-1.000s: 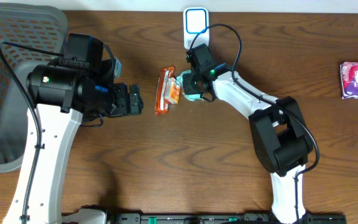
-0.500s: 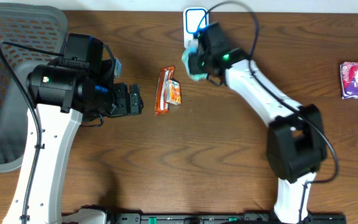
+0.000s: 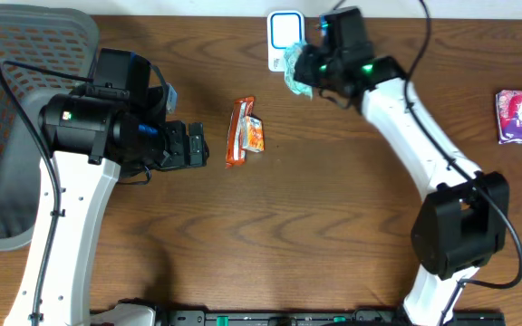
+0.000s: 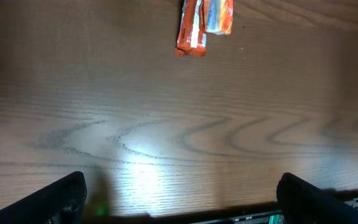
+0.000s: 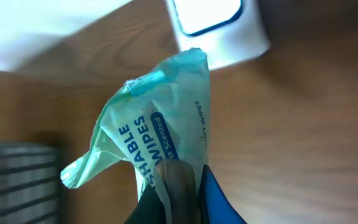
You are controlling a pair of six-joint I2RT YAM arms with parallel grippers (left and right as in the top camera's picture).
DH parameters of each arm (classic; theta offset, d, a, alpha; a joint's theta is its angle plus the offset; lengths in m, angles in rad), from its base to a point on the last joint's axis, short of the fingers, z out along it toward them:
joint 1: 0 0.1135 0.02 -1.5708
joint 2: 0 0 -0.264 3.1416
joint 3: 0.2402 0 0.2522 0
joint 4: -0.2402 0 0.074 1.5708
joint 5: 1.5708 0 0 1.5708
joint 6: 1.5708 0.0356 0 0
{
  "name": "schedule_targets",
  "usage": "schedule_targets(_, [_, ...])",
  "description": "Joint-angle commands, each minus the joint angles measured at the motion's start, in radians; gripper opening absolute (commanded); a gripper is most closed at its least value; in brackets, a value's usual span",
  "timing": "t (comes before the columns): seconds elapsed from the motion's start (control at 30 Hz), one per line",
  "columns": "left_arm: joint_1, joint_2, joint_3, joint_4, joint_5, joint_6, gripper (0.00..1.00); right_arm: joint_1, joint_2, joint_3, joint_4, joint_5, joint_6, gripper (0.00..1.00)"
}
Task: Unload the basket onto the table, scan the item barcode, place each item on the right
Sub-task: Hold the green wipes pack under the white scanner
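The left gripper (image 3: pixel 198 145) hangs empty with its jaws spread wide, well left of the white barcode scanner (image 3: pixel 284 32). Orange snack wrappers (image 3: pixel 243 132) lie between them. Just beside the scanner's right corner, the right gripper (image 3: pixel 308 76) pinches a pale green soft pack of wipes (image 5: pixel 160 124), clamped tight on its edge.

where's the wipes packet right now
Top centre of the overhead view: the wipes packet is pinched in the right end effector, right beside the white scanner.
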Motion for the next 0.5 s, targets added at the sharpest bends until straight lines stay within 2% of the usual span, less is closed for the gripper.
schedule_targets(0.0, [-0.004,0.004,-0.003,-0.003,-0.006,-0.006,0.98,-0.086,-0.008,0.006,0.003,-0.478,0.216,0.01])
schedule_targets(0.1, [-0.004,0.004,-0.003,-0.003,-0.006,-0.006,0.98,-0.131,-0.007,0.006,0.004,-0.701,0.231,0.01])
schedule_targets(0.17, [-0.004,0.004,-0.003,-0.003,-0.006,-0.006,0.98,-0.15,-0.008,0.006,0.004,-0.765,0.222,0.01])
schedule_targets(0.33, [-0.004,0.004,-0.003,-0.003,-0.006,-0.006,0.98,-0.17,-0.008,0.006,0.022,-0.695,0.187,0.01])
schedule_targets(0.47, [-0.004,0.004,-0.003,-0.003,-0.006,-0.006,0.98,-0.138,-0.008,0.006,0.103,-0.507,0.028,0.02])
